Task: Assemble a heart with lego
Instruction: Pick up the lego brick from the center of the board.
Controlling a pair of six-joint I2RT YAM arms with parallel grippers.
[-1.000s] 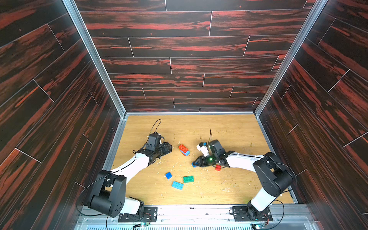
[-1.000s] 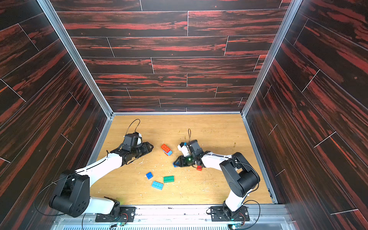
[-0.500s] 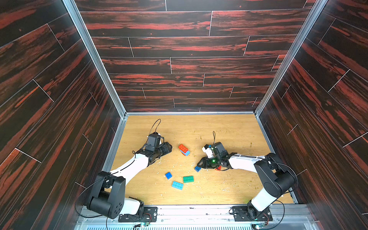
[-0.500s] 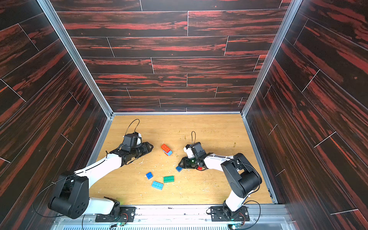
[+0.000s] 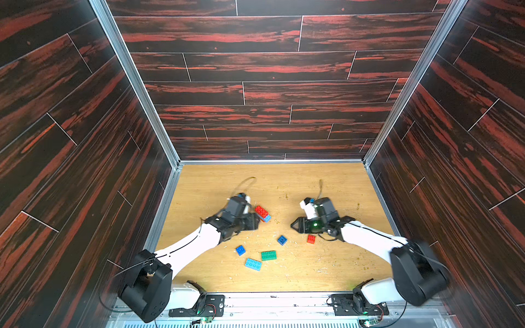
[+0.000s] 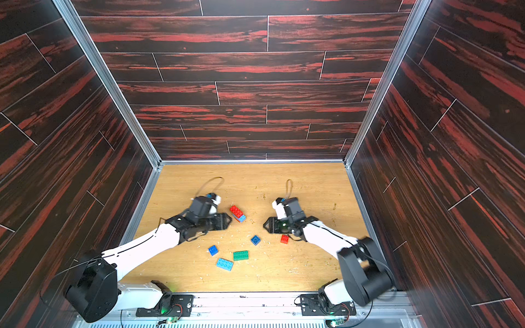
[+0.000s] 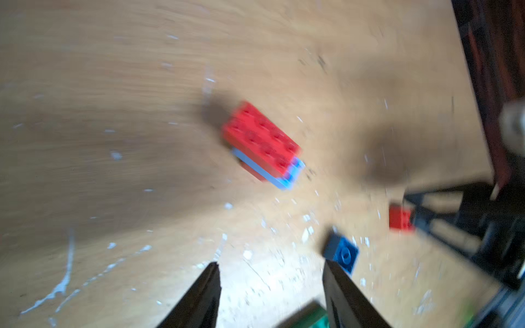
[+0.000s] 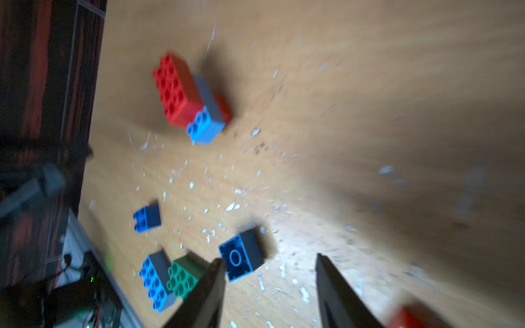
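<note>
Although a start has been made, status: three of eight bricks joined, five loose; by my judgement under halfway.
Light-blue long brick [image 5: 253,264]: loose, studs up; well behind the left pincer [image 5: 256,222], toward its arm's base.
Green long brick [image 5: 268,255]: loose, studs up; just beside the light-blue long brick, on the side toward the right pincer [image 5: 294,225] and well short of its tips.
Dark-blue square brick [image 5: 240,250]: loose, studs up; behind the left pincer, near its forearm.
Overturned dark-blue brick [image 5: 282,240]: loose, hollow side up; between the two pincers, a little short of both sets of tips. It probably needs turning over before it can be pressed on.
Red square brick [image 5: 311,238]: loose; just beside the right pincer's body, not between its jaws.
Left pincer: spread, empty, tips aimed at the stack.
Right pincer: spread, empty, low over the table [image 5: 326,181]; its wrist view is blurred.
Stack [image 5: 262,213]: red long brick on a light-blue long brick on a partly hidden red brick [image 8: 224,108]. It lies just past the left pincer's tips, apart from them, and is the only built part of the heart.
Outstanding: join all five loose bricks to the stack; no heart outline shows yet.
</note>
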